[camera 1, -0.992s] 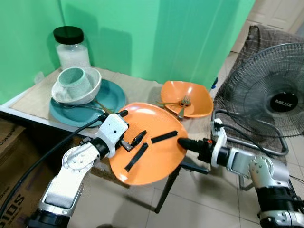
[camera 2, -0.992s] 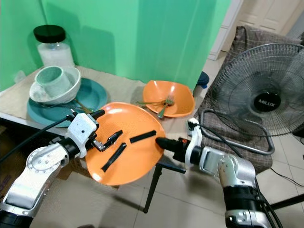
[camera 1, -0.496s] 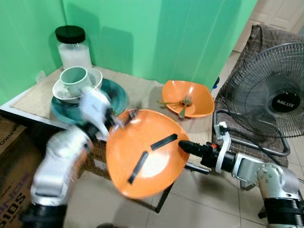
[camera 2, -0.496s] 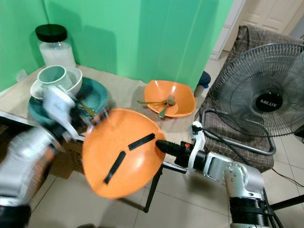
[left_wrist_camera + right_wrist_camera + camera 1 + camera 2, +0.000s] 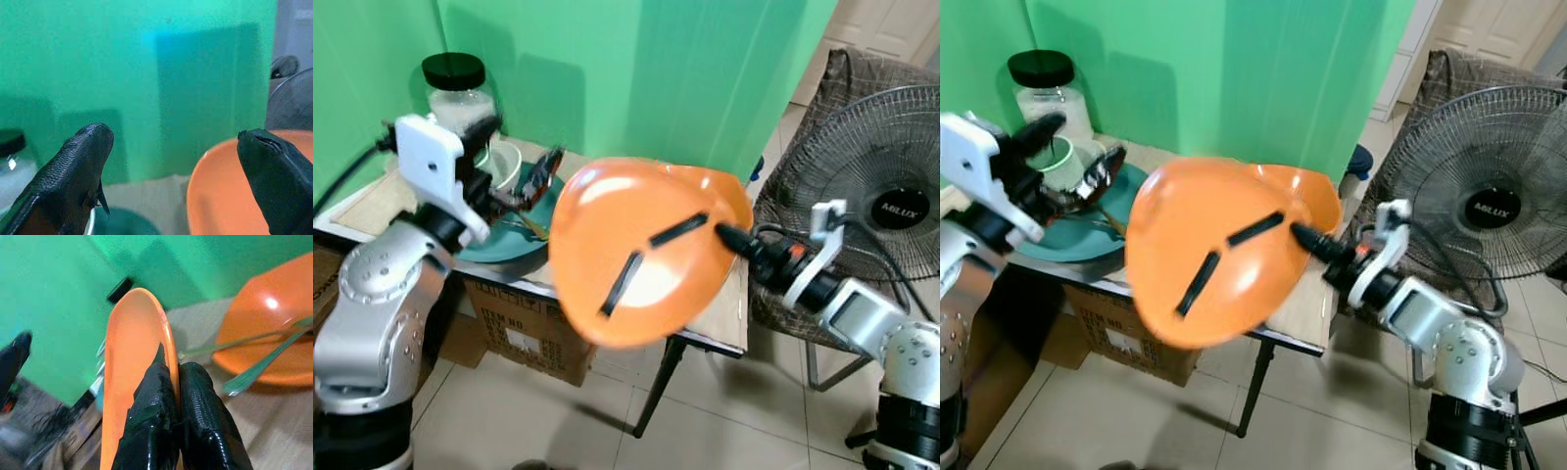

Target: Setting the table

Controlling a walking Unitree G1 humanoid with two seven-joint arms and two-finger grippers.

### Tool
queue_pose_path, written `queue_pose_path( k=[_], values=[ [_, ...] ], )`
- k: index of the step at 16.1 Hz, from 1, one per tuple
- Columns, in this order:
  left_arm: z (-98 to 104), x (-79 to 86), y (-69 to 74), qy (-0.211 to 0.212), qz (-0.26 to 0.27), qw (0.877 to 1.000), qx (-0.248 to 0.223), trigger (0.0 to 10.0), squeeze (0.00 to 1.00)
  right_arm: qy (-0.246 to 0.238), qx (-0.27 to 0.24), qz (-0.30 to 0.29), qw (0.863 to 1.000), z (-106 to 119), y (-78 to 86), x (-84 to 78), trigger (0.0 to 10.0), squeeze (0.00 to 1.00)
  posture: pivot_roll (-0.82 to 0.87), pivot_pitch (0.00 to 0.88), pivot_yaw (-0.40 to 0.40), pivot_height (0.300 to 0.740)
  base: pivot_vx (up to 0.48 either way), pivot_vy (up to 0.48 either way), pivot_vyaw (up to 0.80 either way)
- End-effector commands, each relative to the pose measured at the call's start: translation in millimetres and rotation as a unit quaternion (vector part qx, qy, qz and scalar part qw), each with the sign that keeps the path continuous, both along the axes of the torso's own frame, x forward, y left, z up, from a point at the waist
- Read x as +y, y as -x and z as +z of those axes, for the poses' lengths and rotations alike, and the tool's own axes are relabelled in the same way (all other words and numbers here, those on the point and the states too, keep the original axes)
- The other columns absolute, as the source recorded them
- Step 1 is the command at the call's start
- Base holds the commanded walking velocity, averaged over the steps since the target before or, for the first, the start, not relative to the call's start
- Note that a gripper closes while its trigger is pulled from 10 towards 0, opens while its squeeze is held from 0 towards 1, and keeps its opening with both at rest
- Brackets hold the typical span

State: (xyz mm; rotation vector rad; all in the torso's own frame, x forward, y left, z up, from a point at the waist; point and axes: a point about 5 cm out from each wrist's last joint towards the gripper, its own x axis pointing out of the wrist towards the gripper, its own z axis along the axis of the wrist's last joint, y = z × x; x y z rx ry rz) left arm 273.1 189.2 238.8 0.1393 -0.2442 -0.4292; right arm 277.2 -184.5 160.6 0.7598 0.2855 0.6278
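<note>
right end effector (image 5: 172, 377) pinching plate (image 5: 132, 362) rim

orange plates (image 5: 636, 245): 2 | forks (image 5: 264, 364): 2 | jar (image 5: 453, 98): 1 | fan (image 5: 871, 186): 1

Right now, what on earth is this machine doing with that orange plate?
It is setting a table. The right gripper pinches the rim of an orange plate, holding it tilted in the air in front of the table. The left gripper hangs open near a teal plate stacked with a bowl and cup. Another orange plate, with forks on it, lies on the table.
</note>
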Motion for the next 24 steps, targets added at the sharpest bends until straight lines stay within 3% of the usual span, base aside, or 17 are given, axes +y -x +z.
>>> queue_pose_path(
  k=[1, 4, 5, 6, 7, 8, 9, 14, 18, 24],
  values=[
    [-4, -3.1, 0.8, -0.004, 0.000, 1.000, 0.016, 10.0, 0.00, -0.009, -0.048, -0.044, 0.998, 19, -3.3, -10.1, 0.0, 0.00, 0.05, 0.000, -0.097, 0.740, 0.000, 0.000, 0.00],
    [-14, -5.3, 3.6, -0.011, 0.018, 0.999, 0.031, 10.0, 0.00, -0.029, -0.112, -0.129, 0.985, 43, 1.9, -24.9, 0.0, 0.00, 0.05, 0.000, -0.090, 0.740, 0.000, 0.000, 0.00],
    [-15, -5.7, 3.7, -0.012, 0.024, 0.999, 0.029, 10.0, 0.00, -0.035, -0.124, -0.139, 0.982, 49, 4.7, -26.3, 1.4, 0.00, 0.05, 0.000, -0.088, 0.740, 0.000, 0.000, 0.00],
    [-17, -5.7, 3.3, -0.013, 0.037, 0.999, 0.025, 10.0, 0.00, -0.038, -0.144, -0.149, 0.977, 57, 10.9, -26.9, 4.6, 0.00, 0.05, 0.000, -0.079, 0.740, 0.000, 0.000, 0.00],
    [-19, -5.1, 1.3, -0.018, 0.054, 0.998, 0.024, 10.0, 0.00, -0.035, -0.158, -0.158, 0.974, 61, 15.9, -25.6, 6.0, 0.00, 0.05, 0.000, -0.073, 0.740, 0.000, 0.000, 0.00],
    [-20, -5.7, 0.3, -0.022, 0.058, 0.998, 0.022, 10.0, 0.00, -0.034, -0.161, -0.160, 0.973, 62, 18.0, -24.1, 9.6, 0.00, 0.05, 0.000, -0.072, 0.740, 0.000, 0.000, 0.00],
    [-19, -8.4, -1.9, -0.015, 0.065, 0.998, 0.019, 10.0, 0.00, -0.029, -0.168, -0.166, 0.971, 63, 21.6, -19.7, 10.0, 0.00, 0.05, 0.000, -0.063, 0.740, 0.000, 0.000, 0.00],
    [-29, -21.4, -1.4, 0.060, 0.052, 0.996, 0.043, 10.0, 0.00, -0.035, -0.151, -0.164, 0.974, 56, 26.5, -4.2, 10.0, 0.00, 0.05, 0.000, -0.064, 0.740, 0.000, 0.000, -0.16],
    [-28, -28.2, 0.6, 0.025, 0.036, 0.999, 0.028, 10.0, 0.00, -0.056, -0.152, -0.172, 0.972, 58, 31.6, 1.9, 10.0, 0.00, 0.05, 0.000, -0.060, 0.740, 0.000, 0.000, -0.80],
    [-24, -32.0, -0.1, 0.036, 0.031, 0.999, 0.021, 10.0, 0.00, -0.085, -0.165, -0.193, 0.963, 71, 27.8, -4.5, 10.0, 0.00, 0.05, 0.000, -0.060, 0.740, 0.000, 0.000, -0.80]
  ],
)
